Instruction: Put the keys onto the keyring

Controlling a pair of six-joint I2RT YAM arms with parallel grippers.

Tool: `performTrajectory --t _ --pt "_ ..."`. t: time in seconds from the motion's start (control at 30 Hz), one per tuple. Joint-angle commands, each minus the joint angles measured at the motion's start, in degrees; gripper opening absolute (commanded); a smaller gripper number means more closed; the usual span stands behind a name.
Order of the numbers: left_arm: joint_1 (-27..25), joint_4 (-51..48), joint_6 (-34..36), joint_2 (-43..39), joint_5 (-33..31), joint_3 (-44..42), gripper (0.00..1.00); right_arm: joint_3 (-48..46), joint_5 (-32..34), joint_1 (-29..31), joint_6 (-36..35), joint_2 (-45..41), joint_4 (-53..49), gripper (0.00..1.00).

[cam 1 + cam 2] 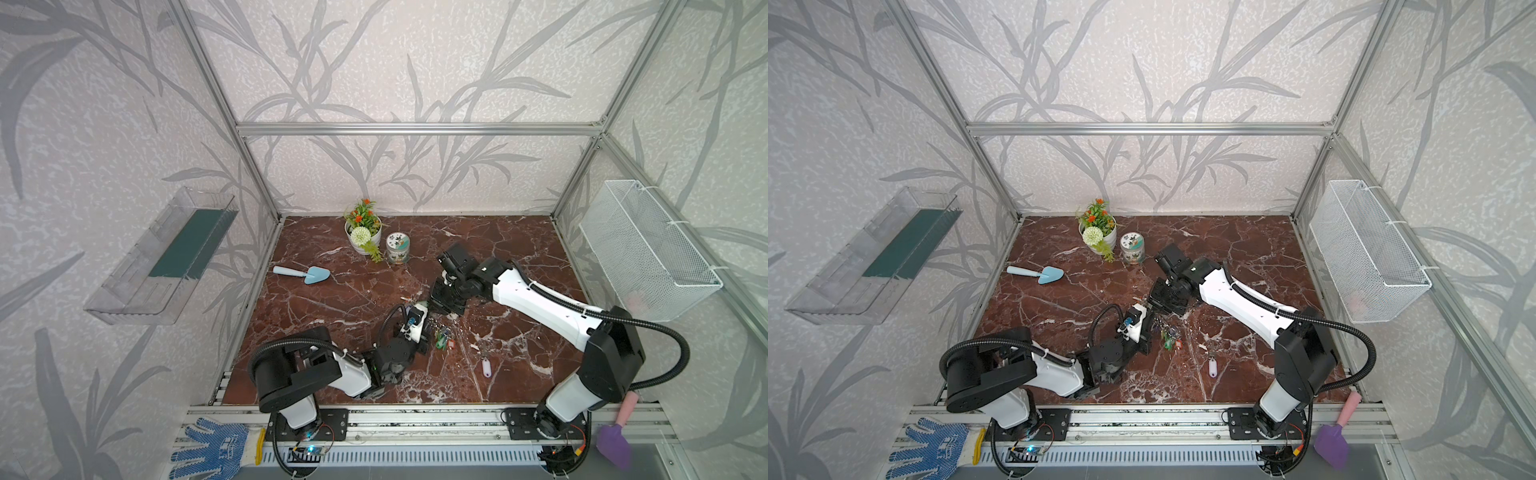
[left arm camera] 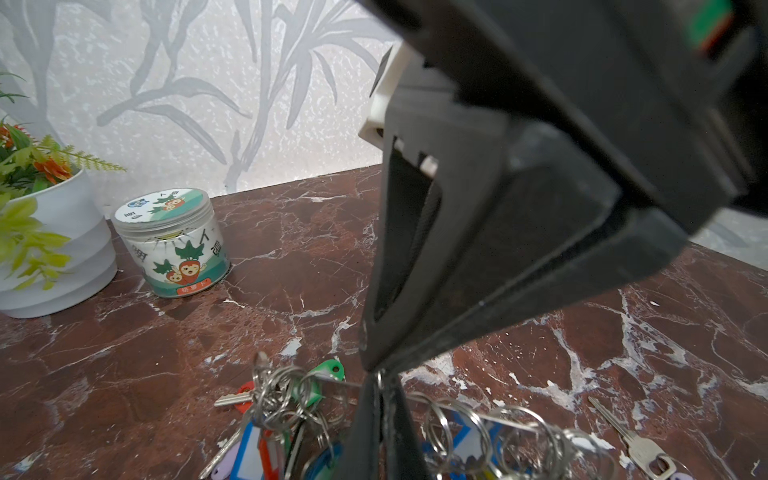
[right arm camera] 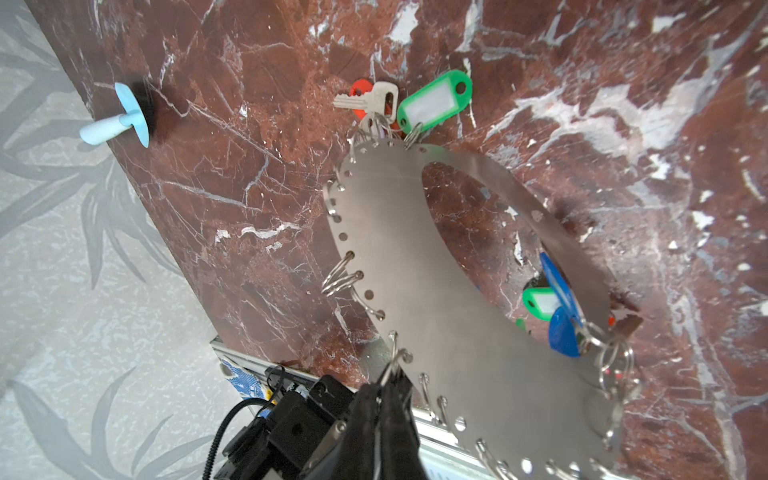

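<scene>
Tightly closed, left end effector (image 2: 379, 386) pinches keyring (image 3: 415, 270).

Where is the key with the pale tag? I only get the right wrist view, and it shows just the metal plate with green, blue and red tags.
Observer: In both top views the key lies alone on the table, nearer the robot's bases than the tags hanging from the plate.
Operator: Is a gripper on it?
Observer: No. The left wrist view shows the left gripper, shut, meeting the right gripper tip to tip right by the tags.
Operator: Anything standing behind them?
Observer: A flower pot and a jar, side by side near the back wall.
</scene>
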Motion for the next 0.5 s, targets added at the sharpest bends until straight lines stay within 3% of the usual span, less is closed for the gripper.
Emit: performTrajectory --t 0.0,0.07,0.17,0.27,0.37,0.47 --pt "1.6 -5.8 -1.1 -2.6 1.6 0.9 0.0 0.6 2.4 -0.7 -6.5 -4.0 0.0 0.34" --pt "2.5 -8.0 -1.3 -4.5 4.0 1.0 0.0 -0.4 4.0 -1.4 -10.1 -5.8 1.8 0.53" --pt "3.9 -13.3 -1.2 -7.6 8.3 2.0 0.0 -4.7 2.8 -3.4 -16.2 -10.0 8.3 0.68" --pt "6.0 -16.8 -2.2 -10.2 12.4 2.1 0.0 -13.2 1.2 -5.4 -20.5 -15.4 20.9 0.71" --pt "10.1 -19.4 -5.3 -12.9 20.1 1.8 0.0 -21.7 -5.6 -8.5 -23.5 -19.2 33.1 0.71" --pt "13.0 -24.4 -7.0 -16.1 25.5 3.2 0.0 -24.7 -4.7 -8.8 -29.4 -20.8 34.3 0.71"
